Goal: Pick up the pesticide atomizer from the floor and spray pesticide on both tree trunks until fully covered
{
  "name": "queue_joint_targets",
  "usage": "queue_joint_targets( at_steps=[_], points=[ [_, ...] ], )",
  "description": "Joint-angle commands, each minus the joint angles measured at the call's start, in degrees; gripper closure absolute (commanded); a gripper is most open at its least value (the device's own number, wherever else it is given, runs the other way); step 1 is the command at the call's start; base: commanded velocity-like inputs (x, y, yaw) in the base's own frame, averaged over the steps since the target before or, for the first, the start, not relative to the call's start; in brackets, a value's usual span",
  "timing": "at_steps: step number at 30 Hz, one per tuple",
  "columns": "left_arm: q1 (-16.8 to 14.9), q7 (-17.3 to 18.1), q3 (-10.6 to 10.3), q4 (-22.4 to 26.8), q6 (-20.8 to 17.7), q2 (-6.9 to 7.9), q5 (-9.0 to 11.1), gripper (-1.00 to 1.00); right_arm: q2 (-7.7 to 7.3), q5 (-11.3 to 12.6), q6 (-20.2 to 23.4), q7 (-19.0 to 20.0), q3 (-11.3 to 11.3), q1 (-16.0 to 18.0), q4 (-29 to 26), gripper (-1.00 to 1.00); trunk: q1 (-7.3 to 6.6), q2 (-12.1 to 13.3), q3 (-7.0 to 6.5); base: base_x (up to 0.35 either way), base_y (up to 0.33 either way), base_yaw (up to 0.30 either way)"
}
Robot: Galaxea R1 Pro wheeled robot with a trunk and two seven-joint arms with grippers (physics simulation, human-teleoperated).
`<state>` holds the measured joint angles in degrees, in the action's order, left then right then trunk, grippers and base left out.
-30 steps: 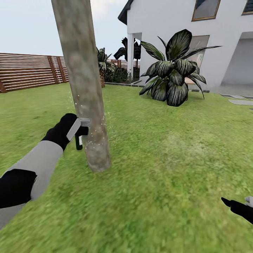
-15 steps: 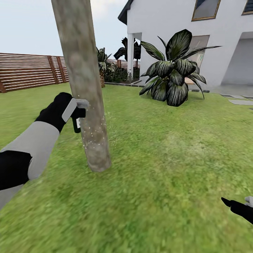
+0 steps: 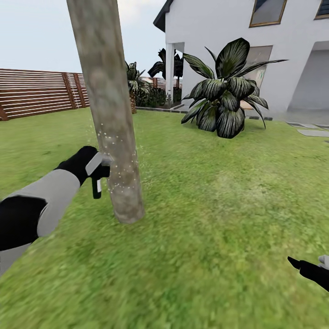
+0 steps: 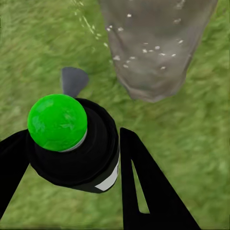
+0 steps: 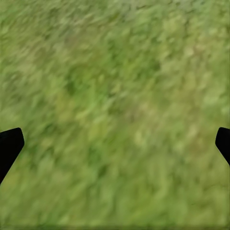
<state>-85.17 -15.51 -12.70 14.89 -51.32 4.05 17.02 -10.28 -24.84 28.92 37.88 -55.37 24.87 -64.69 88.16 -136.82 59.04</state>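
Observation:
One tree's thick pale grey-brown trunk [image 3: 113,137] rises from the lawn at the left of the head view. Fine whitish pesticide speckles [image 3: 118,157] dot its lower part, and they also show on the trunk [image 4: 158,43] in the left wrist view. My left gripper [image 3: 95,168] is shut on the small dark pesticide atomizer [image 3: 97,185], right beside the trunk's left side. In the left wrist view the atomizer [image 4: 76,148] shows a green round top between my black fingers [image 4: 146,191]. My right gripper [image 3: 307,267] hangs low at the right, open over bare grass [image 5: 115,120].
The green lawn [image 3: 219,219] spreads all around. A brown slatted fence [image 3: 36,93] runs along the back left. A broad-leaved palm-like plant [image 3: 226,98] stands before the white house [image 3: 214,32]. Paving slabs [image 3: 313,132] lie at the far right.
My left hand with the atomizer rose along the trunk, then came back down to about its first height. The speckles now reach a little higher on the trunk. The right arm stayed still.

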Motion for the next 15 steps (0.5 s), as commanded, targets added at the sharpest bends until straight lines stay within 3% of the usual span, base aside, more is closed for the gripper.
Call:
queue_joint_targets(
  at_steps=[1,5,8,11,15],
  points=[
    [0.4,0.1,0.0,-3.4,3.0,-0.02,-0.1,1.0,0.0,0.0,0.0,0.0,0.0,0.0,0.0,-1.0,-0.01,0.0,-0.01,0.0,0.0,0.0],
    [1.4,0.1,0.0,-10.4,10.9,-0.21,0.0,1.0,0.0,0.0,0.0,0.0,0.0,0.0,0.0,-1.0,-0.01,0.0,-0.01,0.0,0.0,0.0],
    [4.6,0.2,0.0,-12.9,16.0,-0.25,0.0,1.0,0.0,0.0,0.0,0.0,0.0,0.0,0.0,-1.0,-0.01,0.0,-0.01,0.0,0.0,0.0],
    [7.7,0.3,0.0,-13.2,18.7,-0.2,0.0,1.0,0.0,0.0,0.0,0.0,0.0,0.0,0.0,-1.0,-0.01,0.0,-0.01,0.0,0.0,0.0],
    [11.0,0.4,0.0,-13.2,19.6,-0.37,0.1,1.0,0.0,0.0,0.0,0.0,0.0,0.0,0.0,-1.0,-0.01,0.0,-0.01,0.0,0.0,0.0]
  ],
)
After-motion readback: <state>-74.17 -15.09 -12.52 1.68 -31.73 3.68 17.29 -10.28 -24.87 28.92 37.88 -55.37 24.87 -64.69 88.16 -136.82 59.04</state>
